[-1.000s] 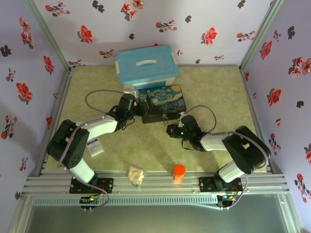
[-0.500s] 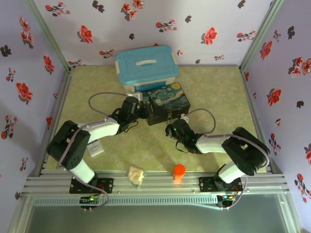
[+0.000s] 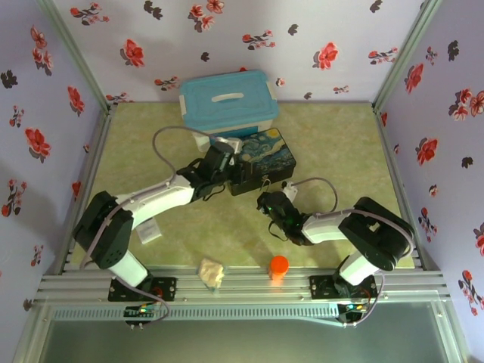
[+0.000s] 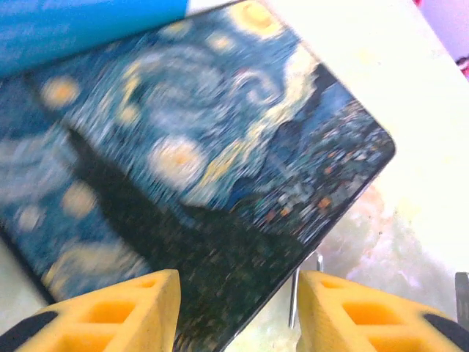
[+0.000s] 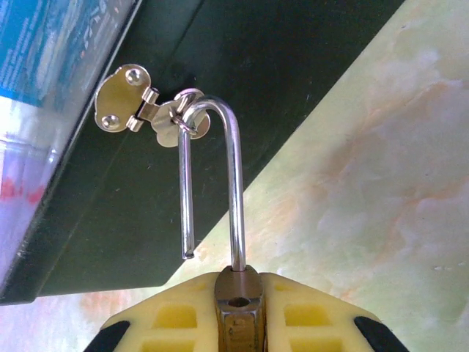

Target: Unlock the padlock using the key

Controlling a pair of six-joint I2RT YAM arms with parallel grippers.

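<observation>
The padlock (image 5: 235, 205) hangs by its thin silver shackle from the ring of the latch (image 5: 124, 99) on the dark front wall of the painted tin (image 3: 266, 151). One shackle leg stands free, out of the brass body. My right gripper (image 5: 238, 301) is shut on that body, just in front of the tin (image 5: 220, 88). My left gripper (image 4: 238, 308) hovers open over the near corner of the starry lid (image 4: 183, 147), with the shackle (image 4: 293, 301) beside its right finger. In the top view the left gripper (image 3: 234, 165) sits at the tin's left end. The key is out of view.
A blue-lidded plastic box (image 3: 227, 98) stands directly behind the tin. An orange cylinder (image 3: 279, 266) and a crumpled tan lump (image 3: 212, 271) lie near the front rail. A white card (image 3: 149, 227) lies under the left arm. Flowered walls close in three sides.
The left gripper has moved right onto the tin's lid and its jaws have spread wider. The tin has turned and shifted right. The right gripper has stayed in place, still on the padlock.
</observation>
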